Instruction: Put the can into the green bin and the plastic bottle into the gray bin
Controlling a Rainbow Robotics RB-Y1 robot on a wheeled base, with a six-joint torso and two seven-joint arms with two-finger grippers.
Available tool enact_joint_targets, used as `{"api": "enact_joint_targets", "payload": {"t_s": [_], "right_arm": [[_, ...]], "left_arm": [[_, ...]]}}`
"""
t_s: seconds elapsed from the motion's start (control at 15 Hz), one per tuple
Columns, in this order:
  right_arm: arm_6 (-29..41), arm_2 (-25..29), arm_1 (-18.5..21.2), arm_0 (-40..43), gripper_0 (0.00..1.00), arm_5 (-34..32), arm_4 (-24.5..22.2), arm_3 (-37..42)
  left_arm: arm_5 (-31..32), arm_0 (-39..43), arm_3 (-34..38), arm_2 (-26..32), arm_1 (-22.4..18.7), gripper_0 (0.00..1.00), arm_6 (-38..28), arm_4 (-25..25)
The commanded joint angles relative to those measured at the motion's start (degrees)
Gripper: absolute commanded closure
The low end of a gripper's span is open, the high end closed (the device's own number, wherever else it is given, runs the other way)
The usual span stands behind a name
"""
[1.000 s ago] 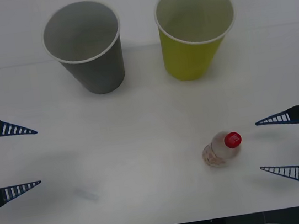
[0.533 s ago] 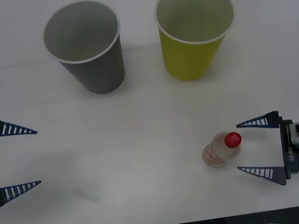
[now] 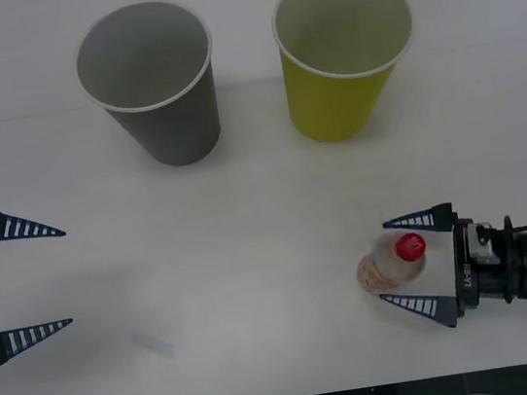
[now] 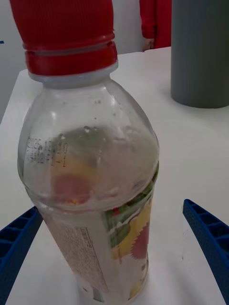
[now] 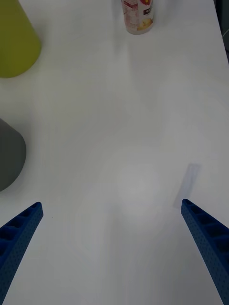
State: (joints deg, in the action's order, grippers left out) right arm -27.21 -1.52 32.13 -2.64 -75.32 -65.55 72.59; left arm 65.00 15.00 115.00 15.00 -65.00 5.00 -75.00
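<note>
Gray bin [image 3: 151,81] left of green bin [image 3: 343,49]; plastic bottle [image 3: 390,262] nearer.

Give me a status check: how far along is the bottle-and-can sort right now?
Done: nothing visibly; the gray bin and green bin look empty. In hand: the right gripper is open with its fingers either side of the upright plastic bottle, not closed on it. Left: grasp, lift and drop it into the gray bin. The left gripper waits open at the table's left edge. I can't spot a can.
</note>
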Motion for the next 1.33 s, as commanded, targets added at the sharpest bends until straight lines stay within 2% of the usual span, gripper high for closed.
{"api": "enact_joint_targets", "payload": {"t_s": [0.07,0.13,0.2,0.27,0.33,1.0,1.33], "right_arm": [[-0.39,-0.06,-0.31,0.0,0.0,0.0,-0.02,0.01],[-0.57,-0.06,-0.31,0.0,0.02,0.0,-0.02,0.01],[-0.74,-0.06,-0.31,0.09,0.47,0.0,-0.11,0.01],[-0.48,-0.06,-0.31,0.09,0.97,0.0,-0.02,0.01],[-0.48,-0.06,-0.31,0.0,1.0,0.0,-0.02,0.01],[1.1,-0.06,0.48,-0.62,1.0,-1.14,0.51,1.41],[14.9,-0.94,5.49,0.7,1.0,1.06,0.42,11.79]], "left_arm": [[0.0,0.0,0.0,0.0,0.0,0.0,0.0,0.0],[0.0,0.0,0.0,0.0,0.0,0.0,0.0,0.0],[0.0,0.0,0.0,0.0,0.0,0.0,0.0,0.0],[0.0,0.0,0.0,0.0,0.0,0.0,0.0,0.0],[0.0,0.0,0.0,0.0,0.0,0.0,0.0,0.0],[0.0,0.0,0.0,0.0,0.0,0.0,0.0,0.0],[0.0,0.0,0.0,0.0,0.0,0.0,0.0,0.0]]}}
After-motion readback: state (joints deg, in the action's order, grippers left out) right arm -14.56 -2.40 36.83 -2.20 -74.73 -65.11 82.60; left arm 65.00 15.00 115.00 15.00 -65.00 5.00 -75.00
